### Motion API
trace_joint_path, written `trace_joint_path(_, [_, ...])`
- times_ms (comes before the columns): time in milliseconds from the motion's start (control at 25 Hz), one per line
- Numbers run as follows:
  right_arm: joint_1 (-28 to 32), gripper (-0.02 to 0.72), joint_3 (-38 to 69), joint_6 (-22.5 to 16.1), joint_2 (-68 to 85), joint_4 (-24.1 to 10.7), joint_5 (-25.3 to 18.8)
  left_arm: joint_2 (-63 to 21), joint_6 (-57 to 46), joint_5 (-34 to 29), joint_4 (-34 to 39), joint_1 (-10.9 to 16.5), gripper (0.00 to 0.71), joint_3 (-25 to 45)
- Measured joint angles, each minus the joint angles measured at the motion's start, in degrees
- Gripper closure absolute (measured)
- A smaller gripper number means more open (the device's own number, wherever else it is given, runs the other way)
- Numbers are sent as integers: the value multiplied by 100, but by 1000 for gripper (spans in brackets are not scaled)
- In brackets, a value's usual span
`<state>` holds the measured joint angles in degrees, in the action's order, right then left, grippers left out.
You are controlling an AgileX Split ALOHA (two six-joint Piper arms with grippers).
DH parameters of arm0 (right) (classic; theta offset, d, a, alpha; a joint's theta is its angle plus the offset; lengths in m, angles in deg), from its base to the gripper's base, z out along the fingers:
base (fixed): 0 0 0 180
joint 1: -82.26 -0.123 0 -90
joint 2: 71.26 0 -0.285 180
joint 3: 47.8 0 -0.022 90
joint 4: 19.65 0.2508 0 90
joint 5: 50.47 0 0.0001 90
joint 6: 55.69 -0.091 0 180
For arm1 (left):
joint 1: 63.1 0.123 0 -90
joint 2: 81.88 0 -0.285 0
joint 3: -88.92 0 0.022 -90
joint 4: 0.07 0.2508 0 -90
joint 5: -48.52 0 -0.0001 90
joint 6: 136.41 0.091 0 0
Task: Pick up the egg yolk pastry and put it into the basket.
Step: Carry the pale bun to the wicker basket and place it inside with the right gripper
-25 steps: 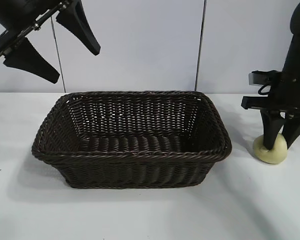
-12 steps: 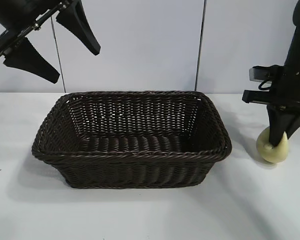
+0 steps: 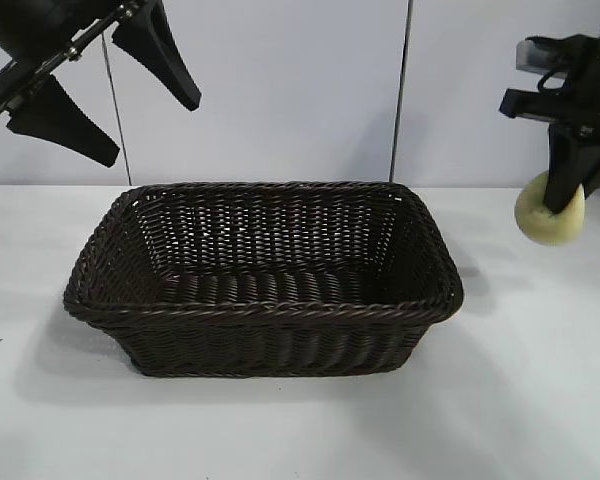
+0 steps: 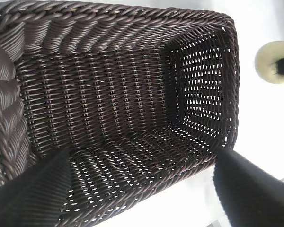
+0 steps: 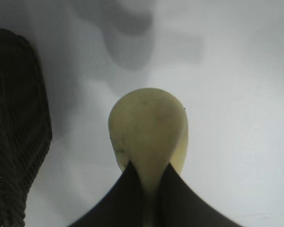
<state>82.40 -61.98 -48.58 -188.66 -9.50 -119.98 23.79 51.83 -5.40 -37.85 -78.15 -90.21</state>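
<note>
The pale yellow egg yolk pastry (image 3: 548, 215) hangs in the air at the far right, pinched in my right gripper (image 3: 565, 195), well above the table and to the right of the basket. In the right wrist view the pastry (image 5: 149, 130) is squeezed between the two dark fingers (image 5: 128, 198). The dark brown woven basket (image 3: 265, 305) sits mid-table and holds nothing; its inside fills the left wrist view (image 4: 109, 28). My left gripper (image 3: 100, 95) is open, raised high at the upper left above the basket's left end. The pastry also shows in the left wrist view (image 4: 272, 61).
The white table (image 3: 520, 400) surrounds the basket. A pale wall with a vertical dark seam (image 3: 403, 90) stands behind. In the right wrist view the basket's corner (image 5: 16, 127) lies to one side of the pastry.
My right gripper has closed on the pastry and lifted it from the table to about the height of the basket's rim and above. The left arm and the basket have not moved.
</note>
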Motion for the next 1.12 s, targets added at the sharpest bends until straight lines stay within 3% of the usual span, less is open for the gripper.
trace_joint_path(280, [-13, 680, -419, 0, 312, 319, -20, 0, 0, 0, 0, 0, 114, 0])
trace_joint_path(440, [-230, 680, -442, 0, 312, 325, -45, 0, 4, 0, 0, 0, 114, 0])
trace_joint_path(920, [-1725, 680, -442, 0, 312, 355, -92, 0, 4, 0, 0, 0, 114, 0])
trace_joint_path(1120, [-2244, 680, -442, -109, 312, 359, 98, 0, 4, 0, 0, 0, 114, 0])
